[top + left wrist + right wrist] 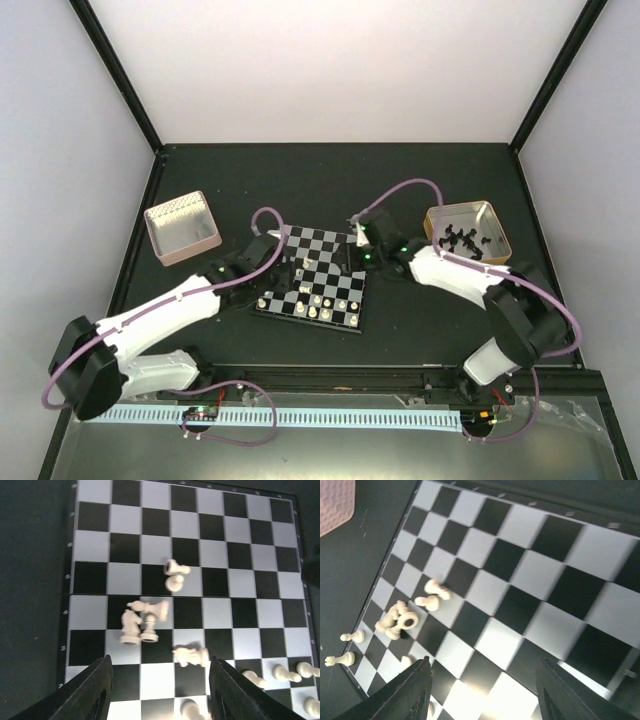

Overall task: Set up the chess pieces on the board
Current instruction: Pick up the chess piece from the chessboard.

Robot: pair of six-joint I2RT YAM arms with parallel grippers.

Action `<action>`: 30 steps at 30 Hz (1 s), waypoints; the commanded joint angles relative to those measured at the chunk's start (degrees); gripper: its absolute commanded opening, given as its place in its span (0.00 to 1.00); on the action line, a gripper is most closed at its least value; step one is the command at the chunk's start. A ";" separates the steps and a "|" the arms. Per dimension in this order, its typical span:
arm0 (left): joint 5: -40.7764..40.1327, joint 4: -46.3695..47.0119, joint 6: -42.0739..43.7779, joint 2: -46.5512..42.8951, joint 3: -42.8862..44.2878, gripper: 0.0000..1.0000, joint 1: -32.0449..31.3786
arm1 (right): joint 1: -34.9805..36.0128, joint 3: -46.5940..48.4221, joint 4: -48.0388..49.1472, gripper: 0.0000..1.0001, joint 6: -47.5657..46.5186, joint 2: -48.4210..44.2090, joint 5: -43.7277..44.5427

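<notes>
- Here's the small black-and-silver checkered board [330, 245], sitting in the middle of the black bench [300, 180].
- The tiny cream-white chess pieces [142, 622] are scattered over its 6 o'clock half. A few stand along the near edge, and several lie toppled in a heap toward 9 o'clock.
- The left gripper [161, 680] hovers at the board's 9 o'clock side, jaws spread and holding nothing, with one fallen piece just ahead of its fingertips.
- The right gripper [484, 680] hangs over the 2 o'clock corner, also spread wide and empty.
- My read is that these pieces are feather-light, hard and smooth, so they'll skid or tip at a nudge.
- I'd pinch an upright piece at the narrow waist above its base. A toppled one wants a pinch across its middle, approached from clear of its neighbours.
- That heap looks tricky, because closing on one piece could knock the others.
</notes>
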 commanded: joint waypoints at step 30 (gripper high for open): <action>11.83 8.54 -2.83 -14.66 -15.41 0.51 12.35 | 16.97 26.60 -22.55 0.41 -18.49 23.21 5.66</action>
